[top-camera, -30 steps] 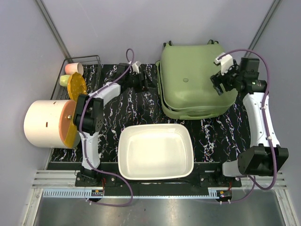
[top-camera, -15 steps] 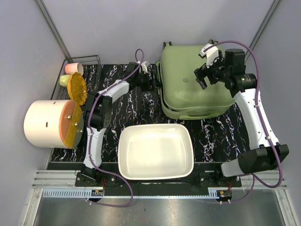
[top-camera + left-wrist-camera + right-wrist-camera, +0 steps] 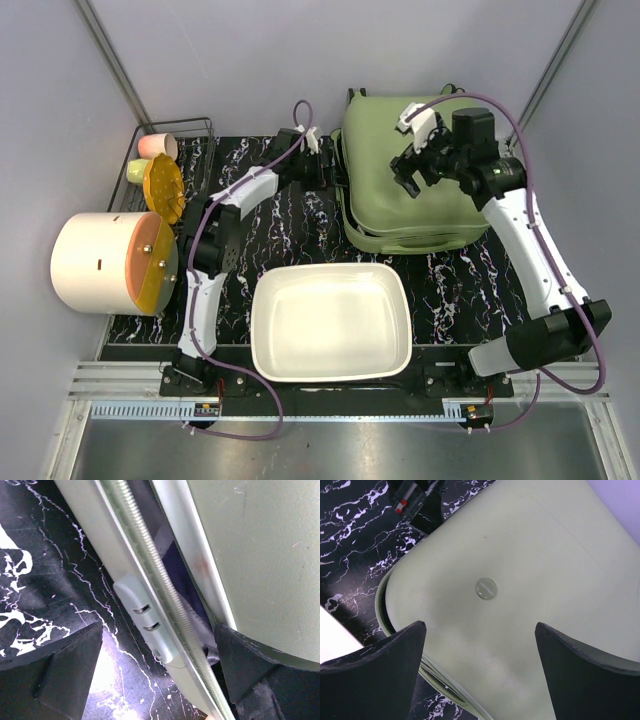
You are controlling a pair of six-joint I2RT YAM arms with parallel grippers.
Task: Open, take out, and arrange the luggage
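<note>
Left wrist view is showing the wide-open left gripper (image 3: 157,667) straddling the zipper seam (image 3: 142,562) of the large olive-green hard-shell suitcase (image 3: 260,555); the right gripper (image 3: 480,672), hovering equally wide, is clear above the lid (image 3: 530,545).

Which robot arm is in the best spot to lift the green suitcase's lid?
Probably the left: the left pincer, open, sits at the luggage's side gap. The right pincer hangs open above the smooth lid.

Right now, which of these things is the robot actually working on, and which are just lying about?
In the job: luggage, left fingers at its zipper edge, right fingers over its lid.
Lying about: white bin, wire rack, pink cup, orange disc, white drum.
</note>
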